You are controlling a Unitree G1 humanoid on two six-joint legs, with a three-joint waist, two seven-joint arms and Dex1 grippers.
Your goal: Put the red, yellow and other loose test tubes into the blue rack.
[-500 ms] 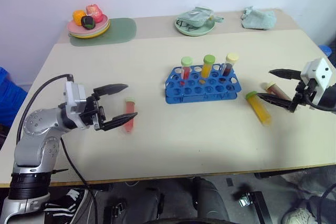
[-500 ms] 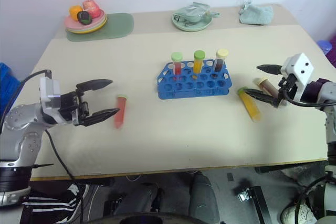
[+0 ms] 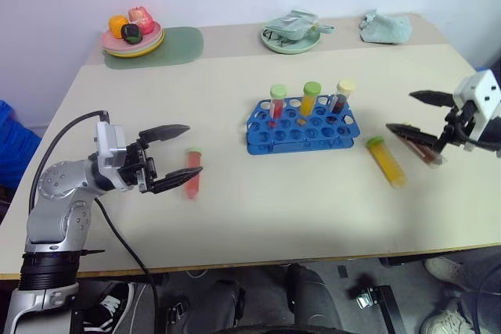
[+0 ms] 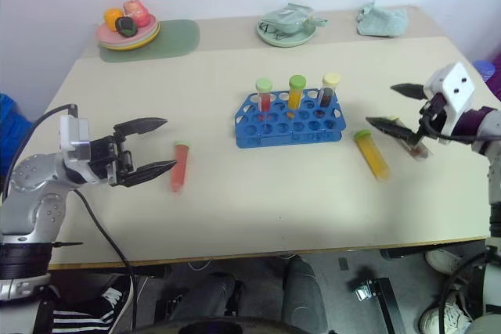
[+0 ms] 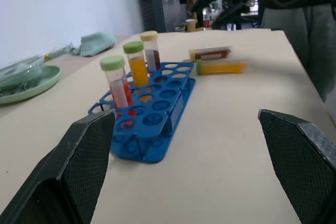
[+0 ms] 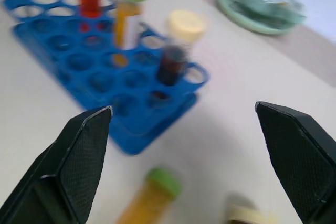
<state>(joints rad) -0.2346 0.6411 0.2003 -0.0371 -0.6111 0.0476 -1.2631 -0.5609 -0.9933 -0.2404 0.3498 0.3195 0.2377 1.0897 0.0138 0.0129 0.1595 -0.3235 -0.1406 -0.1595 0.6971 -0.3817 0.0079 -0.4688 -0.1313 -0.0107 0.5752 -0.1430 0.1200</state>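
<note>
On the beige rectangular table (image 3: pixel 258 201), my left gripper (image 3: pixel 177 158) and right gripper (image 3: pixel 413 113) reach inward, fingers spread wide, empty. Between them, the bright blue plastic rack (image 3: pixel 301 125) holds three capped tubes upright. Loose red tube (image 3: pixel 192 171) lies by my left fingers; yellow tube (image 3: pixel 386 160) and brown tube (image 3: pixel 423 149) lie right.
</note>
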